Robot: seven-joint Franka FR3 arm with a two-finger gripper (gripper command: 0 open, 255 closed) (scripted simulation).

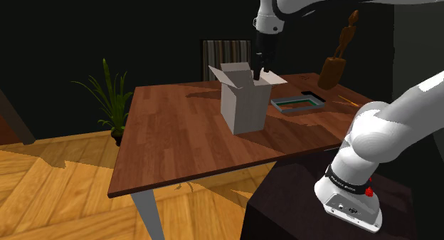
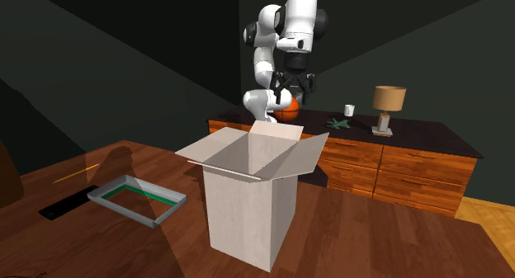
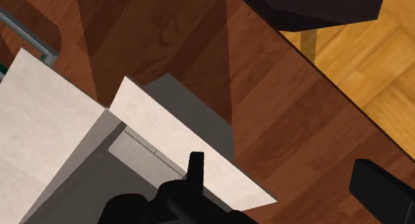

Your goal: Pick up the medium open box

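The medium open box [image 1: 245,103] is pale grey-white and stands upright near the middle of the wooden table [image 1: 178,139], its four flaps spread outward. In the second exterior view the box [image 2: 252,202] is closest to the camera. My black gripper [image 1: 260,66] hangs above the box's rim on the robot's side, the near side in the shoulder view, touching nothing. From the second exterior view, the gripper [image 2: 289,87] appears behind and above the box. Along the wrist view, the gripper [image 3: 277,166] is open; one finger [image 3: 195,171] is over a flap [image 3: 179,139], the other beyond it over the table.
A shallow grey tray with a green inside [image 1: 299,105] lies on the table right of the box, with a flat black item [image 2: 62,206] beside it. A striped chair [image 1: 228,52], a plant [image 1: 110,96] and a wooden figure [image 1: 340,53] stand around. A dresser [image 2: 363,157] carries a lamp [image 2: 388,107].
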